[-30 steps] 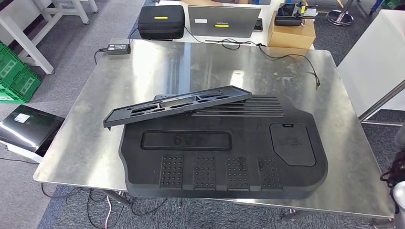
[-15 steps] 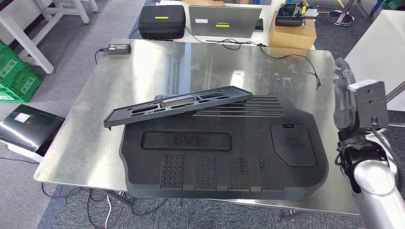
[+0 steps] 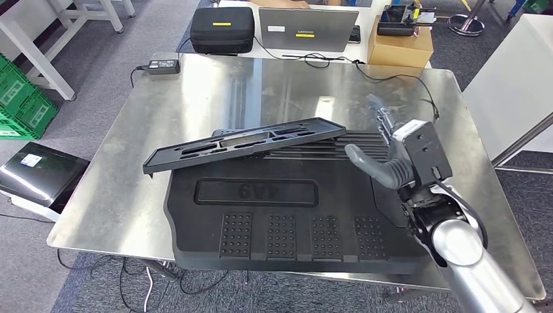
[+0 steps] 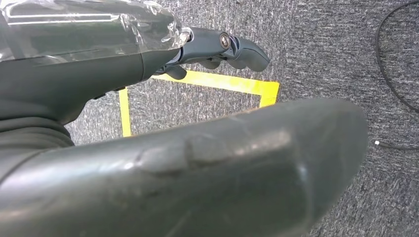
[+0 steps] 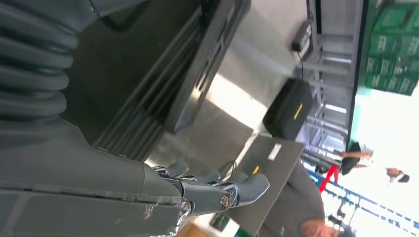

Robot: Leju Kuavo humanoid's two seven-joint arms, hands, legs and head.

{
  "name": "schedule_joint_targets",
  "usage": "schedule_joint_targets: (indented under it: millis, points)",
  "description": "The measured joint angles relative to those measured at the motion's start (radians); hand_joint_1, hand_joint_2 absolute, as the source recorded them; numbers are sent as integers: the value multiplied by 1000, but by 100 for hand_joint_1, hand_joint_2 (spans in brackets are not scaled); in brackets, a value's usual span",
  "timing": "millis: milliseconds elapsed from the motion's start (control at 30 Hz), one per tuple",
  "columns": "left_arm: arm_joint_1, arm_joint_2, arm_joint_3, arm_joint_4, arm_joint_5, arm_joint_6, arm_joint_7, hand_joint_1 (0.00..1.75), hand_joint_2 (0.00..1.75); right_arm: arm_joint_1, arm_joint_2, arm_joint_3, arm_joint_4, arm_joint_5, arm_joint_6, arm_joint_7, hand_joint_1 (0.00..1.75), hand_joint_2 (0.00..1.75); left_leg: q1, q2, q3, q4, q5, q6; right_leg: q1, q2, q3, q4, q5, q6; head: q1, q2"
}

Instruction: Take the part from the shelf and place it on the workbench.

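Note:
A long narrow black slotted part (image 3: pixel 244 142) lies tilted across the back edge of a large black ribbed panel (image 3: pixel 300 215) on the steel workbench (image 3: pixel 195 91). My right hand (image 3: pixel 391 153) hovers above the panel's right half, just right of the narrow part's right end, thumb out and fingers apart, holding nothing. The right wrist view has its fingers (image 5: pixel 217 190) spread in the air beside the narrow part (image 5: pixel 207 64) and the panel (image 5: pixel 123 74). My left hand (image 4: pixel 217 47) hangs over grey carpet with its fingers loosely extended and nothing in them.
Behind the workbench are a black case (image 3: pixel 222 29), a grey laptop (image 3: pixel 308 29) and a cardboard box (image 3: pixel 399 42). A power adapter (image 3: pixel 162 66) and a cable (image 3: pixel 391 78) lie on the bench's far edge. Green crates (image 3: pixel 19 104) stand left, a white surface (image 3: pixel 515 85) right.
My right arm has come up from the lower right corner and swung left over the panel, ending near the narrow part's right end. The parts have not moved.

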Motion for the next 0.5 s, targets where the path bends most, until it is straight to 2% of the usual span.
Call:
schedule_joint_targets:
  millis: [100,200,267,333,400,433,467,500]
  points:
    - [0,0,0,0,0,0,4,0,0,-3,0,24,0,0,-7,5,0,175,-1,0,0,2,-1,1,-2,0,0,-2,1,1,0,0]
    - [0,0,0,0,0,0,10,0,0,-6,0,41,-1,0,-17,12,0,175,-5,1,-1,3,-2,10,-8,-3,3,-8,4,8,-4,0]
    - [1,0,0,0,0,-1,13,0,0,-10,0,48,-3,0,-20,14,0,175,0,3,10,-16,8,17,-6,-4,2,3,-5,11,-7,0]
    - [0,0,0,0,0,-2,14,0,0,-14,0,55,-4,1,-24,15,0,175,7,6,21,-32,18,23,-7,-4,-28,75,-48,15,-1,0]
    - [1,0,0,0,1,-2,16,0,0,-14,0,62,-4,5,-32,16,0,175,7,7,22,-34,20,25,-12,-4,-91,204,-107,20,8,0]
    - [1,-1,0,0,2,-2,17,0,0,-13,0,65,-4,8,-38,16,0,175,7,7,21,-32,20,24,-16,-4,-116,251,-120,23,12,0]
    - [1,-1,0,0,2,-2,18,0,0,-13,0,69,-4,10,-44,16,0,175,8,7,21,-31,19,22,-20,-4,-125,265,-113,26,15,0]
    - [1,-1,0,0,2,-2,19,0,0,-13,0,71,-4,11,-48,16,0,175,10,7,21,-27,16,19,-24,-5,-115,239,-88,30,17,0]
